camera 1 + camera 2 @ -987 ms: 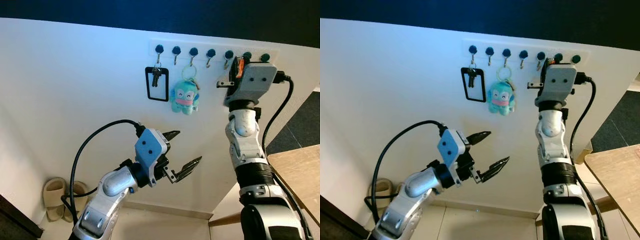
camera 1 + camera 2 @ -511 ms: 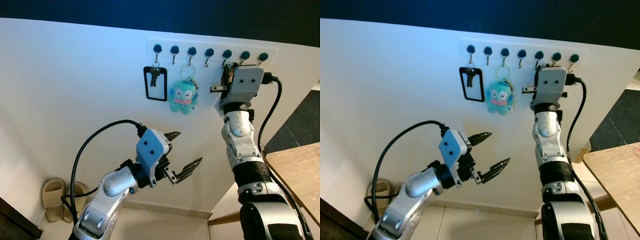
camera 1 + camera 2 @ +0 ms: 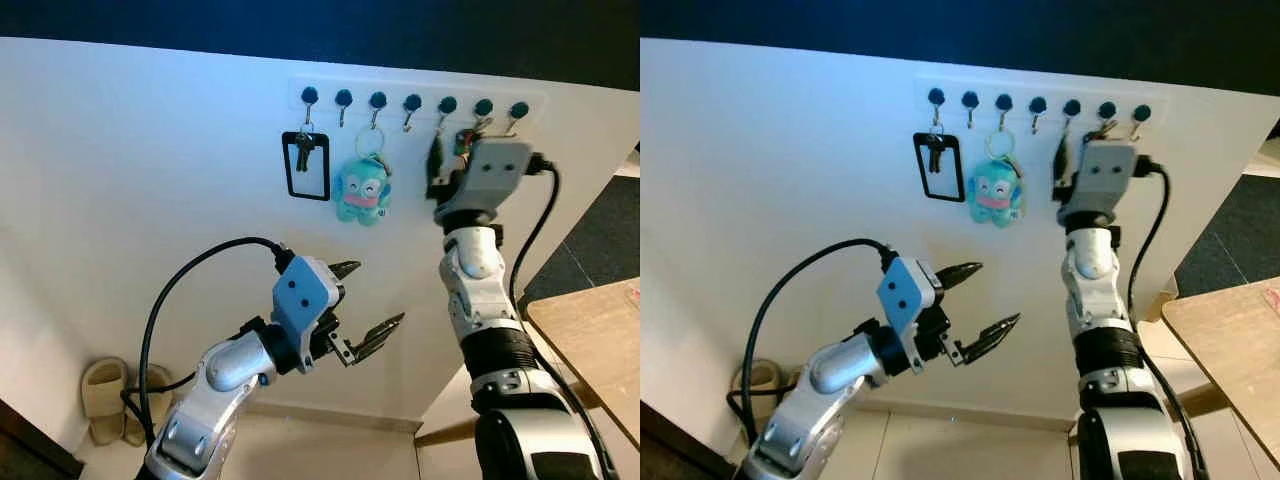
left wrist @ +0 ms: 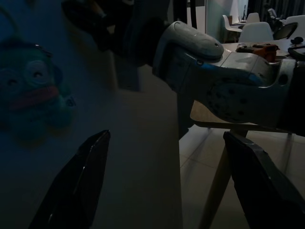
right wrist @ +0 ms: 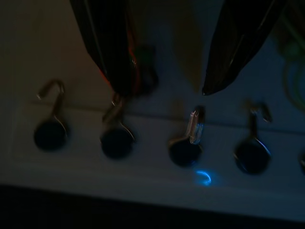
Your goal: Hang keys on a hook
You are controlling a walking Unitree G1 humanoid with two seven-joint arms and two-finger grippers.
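At the hook rack, right gripper parted, lower than before, keys hanging, left gripper open.

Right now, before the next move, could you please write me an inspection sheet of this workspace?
Surface: white wall with a hook rail of seven hooks.
Job's things: keys beside one finger at a hook; whether hung, cannot tell.
Clutter: black card holder on the first hook, teal plush on the third.
Grippers: right claw raised at the rail, open; left claw in mid-air, open.
Cables: black cable on left arm, another on right.
Surroundings: slippers on floor, wooden table.
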